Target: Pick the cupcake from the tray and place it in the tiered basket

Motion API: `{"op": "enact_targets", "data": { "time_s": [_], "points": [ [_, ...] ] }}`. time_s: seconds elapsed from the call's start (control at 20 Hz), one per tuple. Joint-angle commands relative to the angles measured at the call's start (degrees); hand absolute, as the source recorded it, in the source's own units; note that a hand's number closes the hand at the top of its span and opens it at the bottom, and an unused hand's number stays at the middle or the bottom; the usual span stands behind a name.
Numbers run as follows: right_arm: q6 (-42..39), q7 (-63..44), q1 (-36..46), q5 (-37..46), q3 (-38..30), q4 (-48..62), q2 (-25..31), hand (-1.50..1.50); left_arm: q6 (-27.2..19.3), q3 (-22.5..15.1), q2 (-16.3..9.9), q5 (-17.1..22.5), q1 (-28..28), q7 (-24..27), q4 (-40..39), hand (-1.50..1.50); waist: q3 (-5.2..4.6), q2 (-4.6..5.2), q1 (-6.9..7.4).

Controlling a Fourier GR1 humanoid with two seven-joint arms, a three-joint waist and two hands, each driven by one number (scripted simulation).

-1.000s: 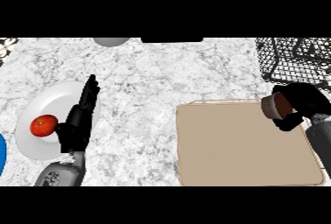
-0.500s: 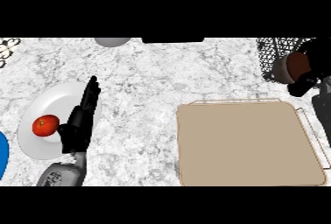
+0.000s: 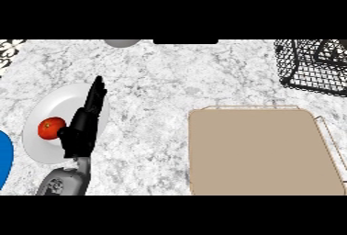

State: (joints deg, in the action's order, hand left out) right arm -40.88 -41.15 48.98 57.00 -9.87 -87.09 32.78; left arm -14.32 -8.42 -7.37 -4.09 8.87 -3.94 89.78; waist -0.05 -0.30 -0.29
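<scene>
**Counter seen from the head, left hand resting, cupcake out of sight**

Head view. Marble counter (image 3: 169,92) fills the view, white with grey veining. At the lower right lies the tray (image 3: 264,151), a tan rectangle with a thin raised rim, its surface bare. At the upper right corner stands the tiered basket (image 3: 313,64), made of black wire mesh and cut off by the view's right and upper edges; what lies inside it cannot be made out through the mesh. The cupcake shows nowhere: not on the tray, not on the counter, and it cannot be told whether it sits in the basket.

At the left, the left hand (image 3: 85,124) comes up from the lower edge on its grey forearm (image 3: 64,181). Its fingers are straight and point toward the far side of the counter; it holds nothing. The hand lies over the right part of a white plate (image 3: 51,105). On that plate, just beside the hand's left side, sits a red tomato (image 3: 51,128). A blue object (image 3: 4,156) is cut off by the left edge, near the plate. A grey round object (image 3: 122,42) shows partly at the upper edge. The right hand does not appear.
</scene>
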Motion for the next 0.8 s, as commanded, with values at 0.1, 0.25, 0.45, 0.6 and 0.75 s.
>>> {"op": "enact_targets", "data": {
  "time_s": [0.1,0.25,0.45,0.6,0.75],
  "points": [
    [5.00,-0.19,4.93,-4.46,-9.15,5.46,-1.28,1.50,0.08,0.15,0.49,-0.67,0.47,0.73,-1.12,0.00,0.05,0.41,0.72],
    [4.13,-1.80,9.92,-3.82,-6.99,9.22,-0.81,1.50,2.03,0.74,-0.02,0.57,0.71,-1.48,1.21,0.00,0.02,0.32,0.91],
    [11.51,5.11,8.24,-2.12,-7.63,17.94,2.73,1.50,-0.29,-0.80,2.20,-2.38,-0.55,0.60,-0.98,0.00,0.05,0.42,0.88],
    [17.79,9.05,10.10,1.33,-5.57,26.64,4.29,1.50,-0.42,-0.30,3.19,-2.26,1.43,1.85,-3.08,0.00,0.04,0.61,1.12],
    [20.60,10.96,13.94,3.39,-4.71,34.50,5.89,1.50,-0.57,-1.51,3.82,-3.08,-0.48,2.16,-1.96,0.00,0.04,0.68,1.59]
  ]
}}
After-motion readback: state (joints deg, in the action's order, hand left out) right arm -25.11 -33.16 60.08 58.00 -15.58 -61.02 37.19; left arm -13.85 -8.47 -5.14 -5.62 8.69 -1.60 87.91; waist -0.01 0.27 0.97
